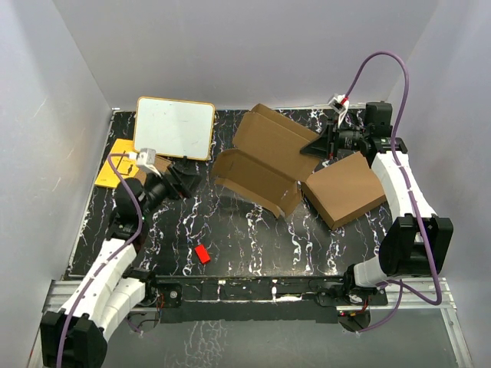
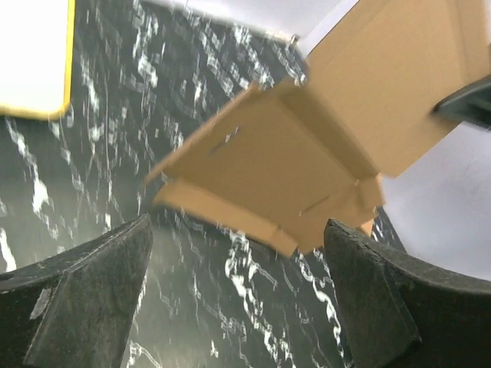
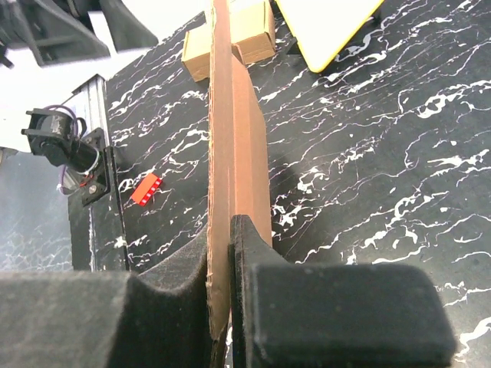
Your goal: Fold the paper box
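Black marbled worktop point(image 1: 253, 245) is being used; the paper box point(image 1: 265, 157) is being held half-open by its right side. One upright panel is being pinched firmly by the right end effector point(image 1: 309, 149). The left end effector point(image 1: 188, 180) is being held open, clear of the box. Wall-raising appears to be in hand; next, a side flap probably needs to be pushed inward.

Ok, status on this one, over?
Right tool shut on a panel of the thin brown die-cut cardboard mailer box. Left tool open, short of it. Not yet closed up. Larger plain brown box close beside it.
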Robot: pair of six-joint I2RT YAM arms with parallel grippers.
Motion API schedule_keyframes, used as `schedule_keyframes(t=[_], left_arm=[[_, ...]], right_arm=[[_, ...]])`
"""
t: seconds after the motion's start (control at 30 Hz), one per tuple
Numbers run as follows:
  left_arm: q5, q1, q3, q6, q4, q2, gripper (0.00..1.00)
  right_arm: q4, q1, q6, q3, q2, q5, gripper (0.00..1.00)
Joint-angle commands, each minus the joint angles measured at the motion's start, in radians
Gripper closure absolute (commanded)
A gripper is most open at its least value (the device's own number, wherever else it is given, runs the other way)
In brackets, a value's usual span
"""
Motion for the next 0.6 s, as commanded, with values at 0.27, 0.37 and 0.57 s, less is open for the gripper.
schedule_keyframes(t=[0.27,0.37,0.57], left_arm=[[0.019,-0.004,-0.352,-0.276,0.577,0.156,0.18],[0.020,-0.016,-0.352,-0.288,0.689,0.282,0.20],[-0.016,-0.017,-0.292,-0.172,0.624,0.301,0.25]], right_arm=[[0.239,-0.021,0.158,-0.041,-0.026,-0.062,0.92],[0.274,-0.021,0.196,-0.047,-0.016,-0.075,0.92],[0.293,-0.022,0.199,-0.058,-0.007,-0.096,0.92]])
